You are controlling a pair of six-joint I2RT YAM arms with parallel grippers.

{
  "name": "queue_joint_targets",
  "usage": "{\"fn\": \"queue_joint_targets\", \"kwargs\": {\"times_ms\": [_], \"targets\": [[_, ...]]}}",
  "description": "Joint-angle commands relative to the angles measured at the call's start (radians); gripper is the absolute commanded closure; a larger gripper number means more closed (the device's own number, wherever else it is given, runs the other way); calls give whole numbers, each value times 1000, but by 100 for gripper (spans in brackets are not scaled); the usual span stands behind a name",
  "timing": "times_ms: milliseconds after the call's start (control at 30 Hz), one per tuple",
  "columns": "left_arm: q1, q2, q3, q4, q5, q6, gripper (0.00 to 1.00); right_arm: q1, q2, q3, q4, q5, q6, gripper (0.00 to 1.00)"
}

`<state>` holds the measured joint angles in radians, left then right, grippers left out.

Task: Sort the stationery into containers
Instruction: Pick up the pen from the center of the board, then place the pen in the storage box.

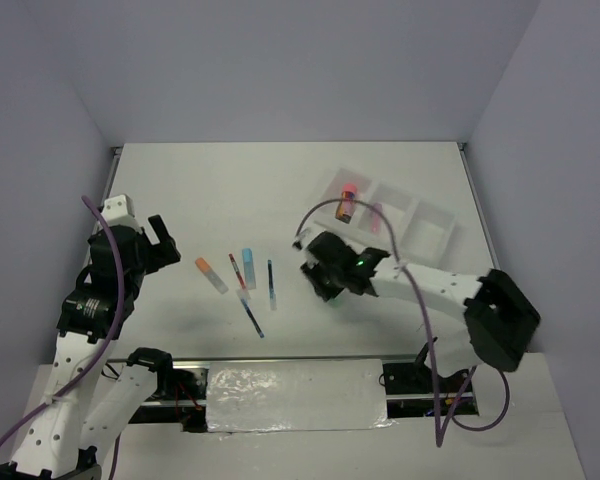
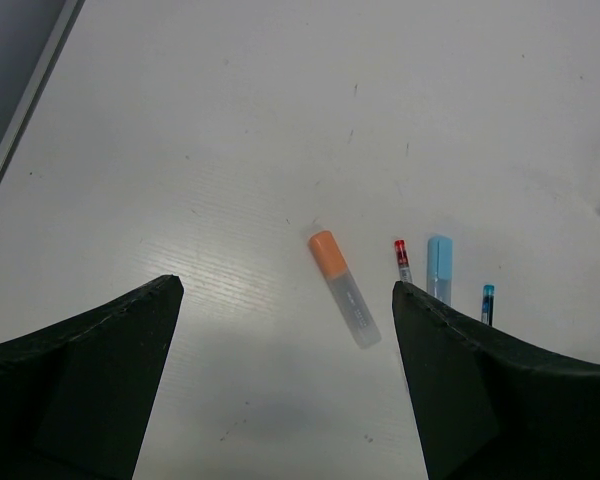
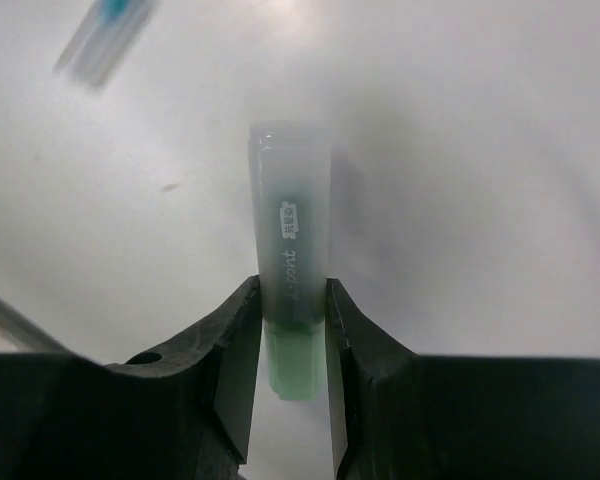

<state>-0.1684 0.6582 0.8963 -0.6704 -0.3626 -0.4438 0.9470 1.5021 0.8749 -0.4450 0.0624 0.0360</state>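
The top external camera sits high above and behind both arms, looking down and forward over the whole table (image 1: 280,190), with the white tray (image 1: 432,232) at far right. The left wrist camera looks out past the left gripper (image 2: 285,290) from some height, slanting down at the tabletop; it shares with the overhead view the orange marker (image 2: 342,288), red pen (image 2: 402,258) and light-blue marker (image 2: 439,265). The right wrist camera rides very near the surface, facing down along the right gripper (image 3: 292,295) at the green marker (image 3: 292,230), a spot mostly hidden overhead beneath that gripper
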Motion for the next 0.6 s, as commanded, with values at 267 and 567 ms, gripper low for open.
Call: {"fn": "queue_joint_targets", "kwargs": {"times_ms": [267, 567], "targets": [[-48, 243, 59, 78, 214, -128, 1, -592, -99, 223, 28, 185, 355, 81], [-284, 523, 104, 150, 104, -246, 1, -738, 125, 438, -34, 183, 335, 74]]}}
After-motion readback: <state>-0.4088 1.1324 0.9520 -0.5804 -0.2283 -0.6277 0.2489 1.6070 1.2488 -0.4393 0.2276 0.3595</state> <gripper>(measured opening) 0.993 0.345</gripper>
